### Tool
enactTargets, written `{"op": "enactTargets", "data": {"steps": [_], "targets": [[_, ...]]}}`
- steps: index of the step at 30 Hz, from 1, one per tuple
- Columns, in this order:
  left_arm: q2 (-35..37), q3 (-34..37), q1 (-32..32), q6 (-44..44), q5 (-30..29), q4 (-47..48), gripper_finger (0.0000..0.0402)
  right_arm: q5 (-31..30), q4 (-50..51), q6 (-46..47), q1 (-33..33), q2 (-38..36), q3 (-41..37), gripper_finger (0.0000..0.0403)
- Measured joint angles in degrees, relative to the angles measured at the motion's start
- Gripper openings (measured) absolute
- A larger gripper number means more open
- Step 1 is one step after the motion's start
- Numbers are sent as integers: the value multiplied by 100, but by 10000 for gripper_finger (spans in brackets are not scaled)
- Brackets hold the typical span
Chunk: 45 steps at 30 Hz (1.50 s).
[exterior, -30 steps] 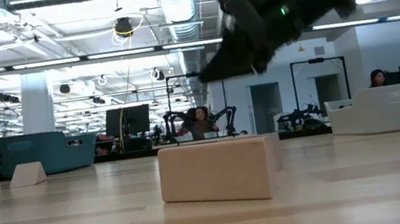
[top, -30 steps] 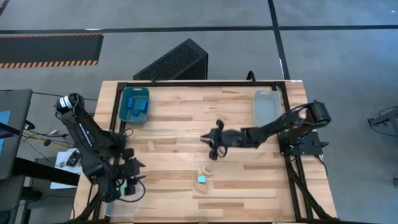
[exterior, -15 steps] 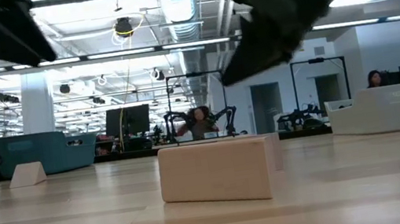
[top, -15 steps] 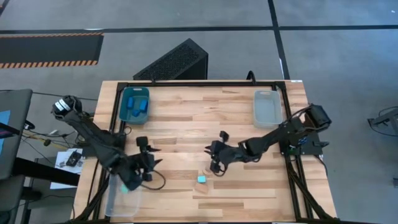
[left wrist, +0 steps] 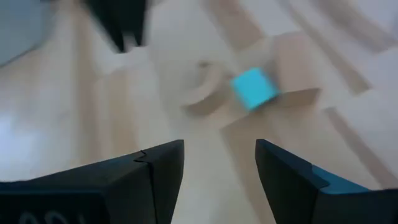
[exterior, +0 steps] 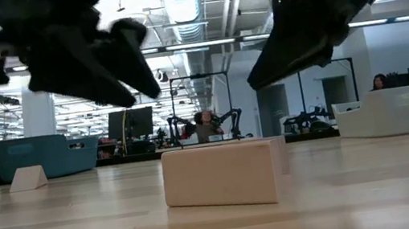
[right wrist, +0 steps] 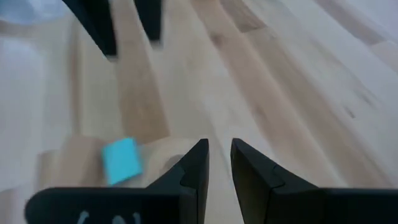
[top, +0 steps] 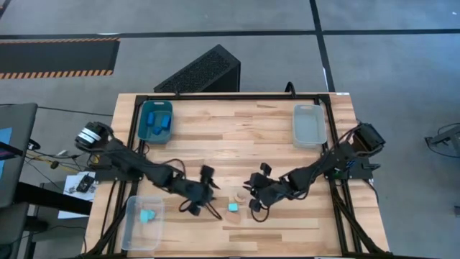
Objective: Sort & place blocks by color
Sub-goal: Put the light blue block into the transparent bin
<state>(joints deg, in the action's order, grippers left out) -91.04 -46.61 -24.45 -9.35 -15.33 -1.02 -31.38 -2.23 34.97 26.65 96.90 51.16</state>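
A light cyan block (top: 233,207) lies on the table against a flat tan block (top: 236,216), with the tan arch block (top: 238,195) just beyond them. My left gripper (top: 208,190) is open, a little to their left; its wrist view shows the cyan block (left wrist: 254,88) and the arch (left wrist: 202,93) ahead of the fingers. My right gripper (top: 253,193) hovers just right of them, its fingers a narrow gap apart and holding nothing. A second cyan block (top: 147,216) lies in the near-left clear bin (top: 129,232). Dark blue blocks (top: 159,124) sit in the teal bin (top: 142,133).
An empty-looking clear bin (top: 309,124) stands at the far right of the table. A small tan wedge (exterior: 27,178) lies on the left half of the table. A black frame (top: 215,96) rims the table. The two grippers face each other closely across the block cluster.
My left gripper has swung from over the near-left clear bin toward the table's right, up to the block cluster, leaving a cyan block in that bin. My right gripper has moved toward the near edge and down, closing on the same cluster.
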Motion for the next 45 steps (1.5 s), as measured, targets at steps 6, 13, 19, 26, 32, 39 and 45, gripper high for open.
{"op": "enactTargets", "data": {"steps": [6,13,19,26,32,39,45], "targets": [[-649,2,424,-383,946,-469,185,19,-424,15,274,362,-10,93],[-880,2,806,-590,1618,-764,185,460,-1871,-403,263,1183,29,93],[-873,0,983,-685,1831,-957,185,1168,-1884,-794,164,1619,398,93],[-873,-2,1046,-232,1807,-1151,185,1306,-976,-682,90,1860,719,93],[-873,-2,908,161,1762,-1113,185,897,-405,-1042,51,1505,728,93],[-818,-9,736,398,1215,-467,185,926,-1200,-1806,-93,1477,738,109],[-797,-7,627,852,879,75,185,1343,-1599,-2067,-336,1831,754,186]]}}
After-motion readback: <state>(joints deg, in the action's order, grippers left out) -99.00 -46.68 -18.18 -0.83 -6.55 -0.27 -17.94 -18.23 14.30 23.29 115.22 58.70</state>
